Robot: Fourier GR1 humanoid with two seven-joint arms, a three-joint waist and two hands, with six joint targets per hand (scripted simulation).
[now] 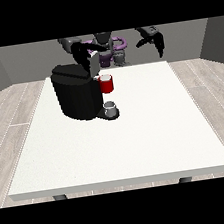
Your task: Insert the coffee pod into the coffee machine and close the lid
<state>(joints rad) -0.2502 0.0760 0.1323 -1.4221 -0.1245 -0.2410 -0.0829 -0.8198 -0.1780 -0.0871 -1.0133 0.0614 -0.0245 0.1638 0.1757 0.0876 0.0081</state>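
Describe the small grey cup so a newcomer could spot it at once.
Start at the large white table and find the bulky black coffee machine on its left half. The small grey cup stands on the machine's base, directly below the red pod holder; it is the only pale, low thing there.

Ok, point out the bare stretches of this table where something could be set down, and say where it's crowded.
The white table is bare across its whole near half, below the grey cup, and along the view's right side past the red pod holder. The far left is crowded: the black coffee machine stands there, with the hand at the view's left above it.
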